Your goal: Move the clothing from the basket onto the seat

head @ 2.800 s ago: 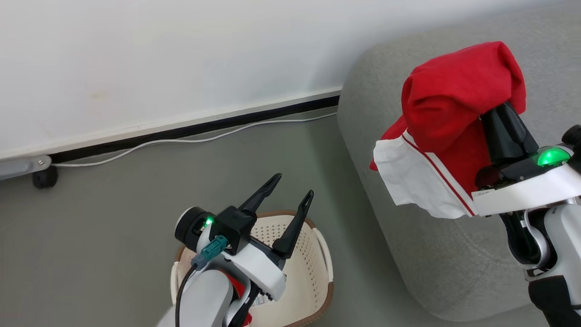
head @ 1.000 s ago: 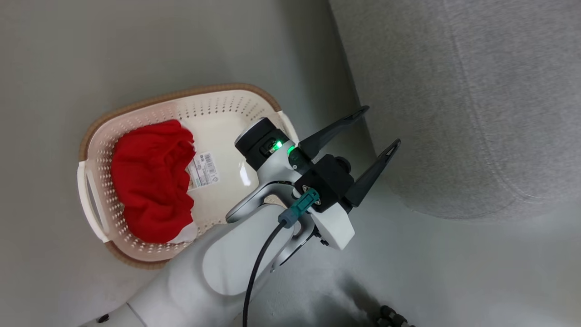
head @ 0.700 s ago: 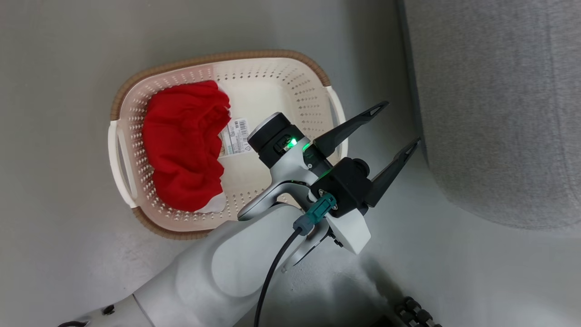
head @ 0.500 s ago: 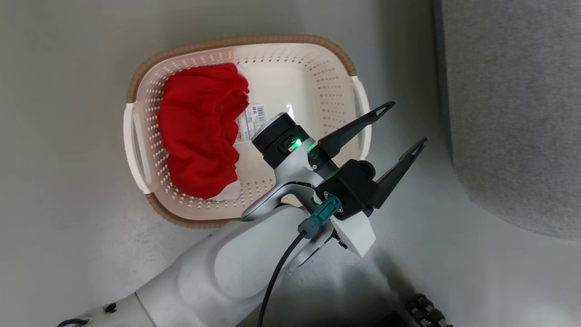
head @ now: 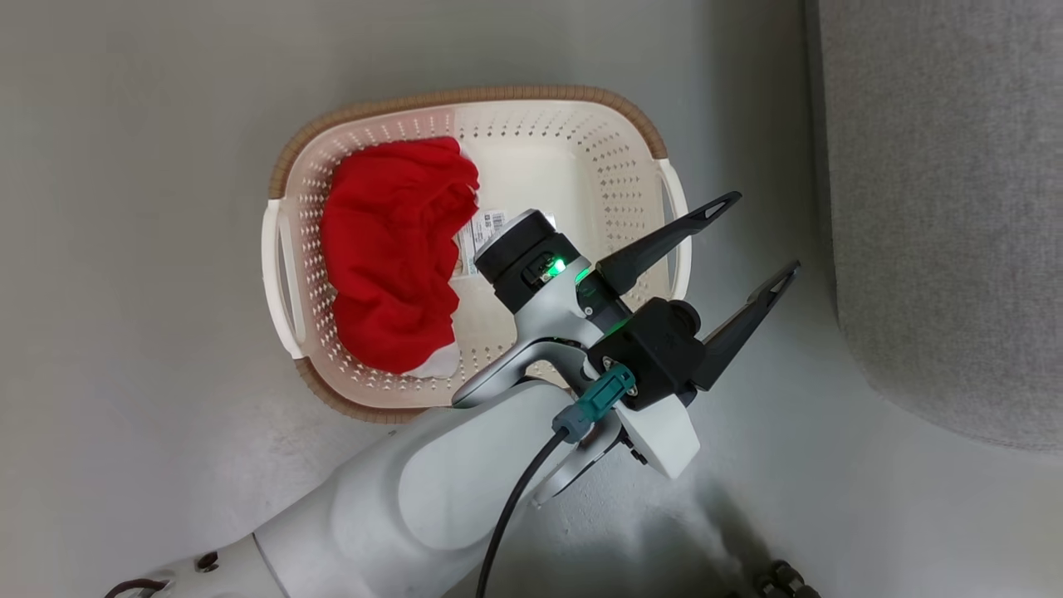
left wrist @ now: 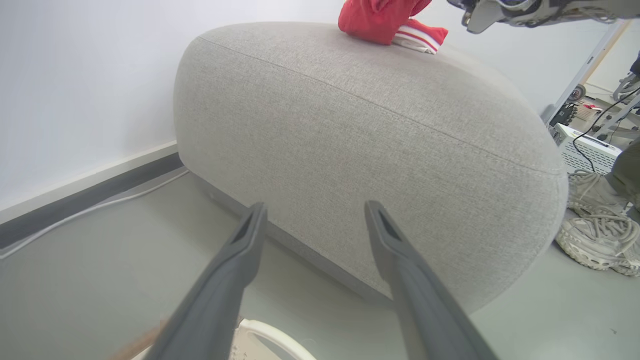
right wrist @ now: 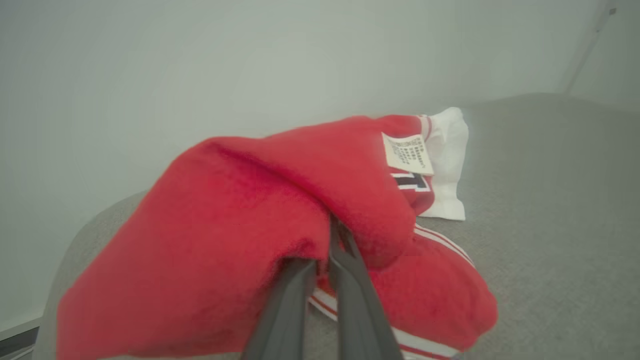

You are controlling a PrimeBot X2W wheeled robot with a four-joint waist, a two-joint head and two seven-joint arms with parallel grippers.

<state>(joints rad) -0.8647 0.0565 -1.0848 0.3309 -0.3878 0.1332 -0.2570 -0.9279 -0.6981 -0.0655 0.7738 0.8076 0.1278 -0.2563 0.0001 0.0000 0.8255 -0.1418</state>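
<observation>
I'm resting the striped red garment [right wrist: 240,210] on the seat [right wrist: 550,200] in my clenched right gripper [right wrist: 320,245], meaning to open wide before lifting, while my spread left gripper [head: 760,232] is hovering three o'clock of the remaining garment [head: 390,257] in the basket [head: 465,95].

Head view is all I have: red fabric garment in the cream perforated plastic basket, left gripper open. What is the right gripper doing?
Observer: The right wrist view shows the right gripper shut on a bright red striped fabric garment.
Operator: Is it on the seat?
Observer: Partly; its lower folds lie on top of the large grey woven-fabric sofa.
Operator: Anyone nearby?
Observer: A person's pale sneakers stand on the floor beside the sofa.
</observation>
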